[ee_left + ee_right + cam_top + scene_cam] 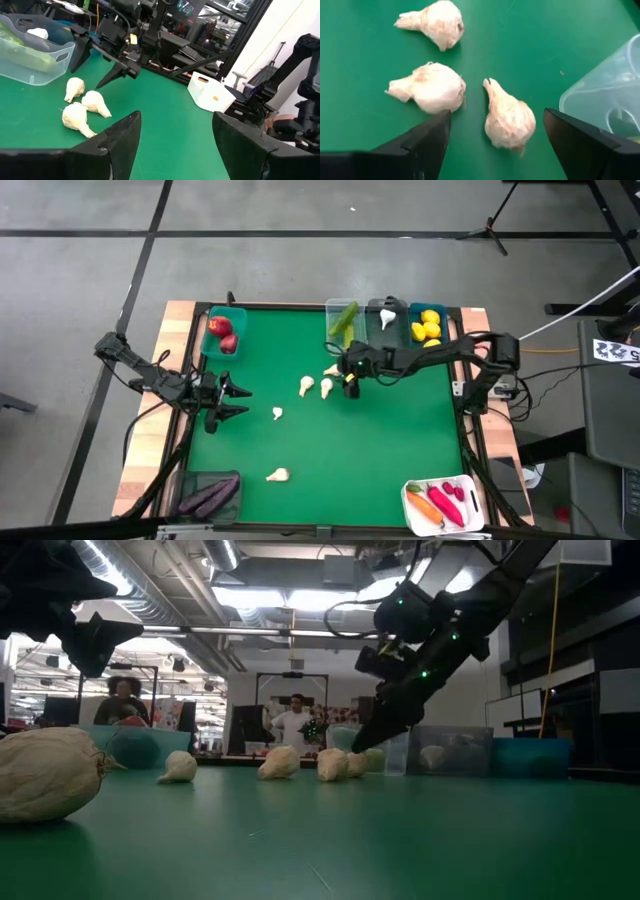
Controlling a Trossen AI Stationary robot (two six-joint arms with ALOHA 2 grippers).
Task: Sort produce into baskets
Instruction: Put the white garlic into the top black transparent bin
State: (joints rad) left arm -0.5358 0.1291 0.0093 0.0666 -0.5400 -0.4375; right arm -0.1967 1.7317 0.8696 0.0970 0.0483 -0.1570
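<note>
Three white garlic bulbs (507,117) (430,89) (435,20) lie on their sides in a cluster on the green table, shown in the high view (326,387). My right gripper (495,145) (350,385) slants down over them, open, its fingers on either side of the nearest bulb and clear of it. Two more bulbs (277,413) (278,474) lie nearer the front. My left gripper (235,400) (175,145) waits level at the table's left side, open with nothing between its fingers.
Along the far edge stand a teal basket of apples (222,332), a clear one with cucumber (343,323), a dark grey one with garlic (387,318) and a teal one of lemons (428,327). Eggplants fill a basket at near left (210,493); a white basket (443,503) sits near right.
</note>
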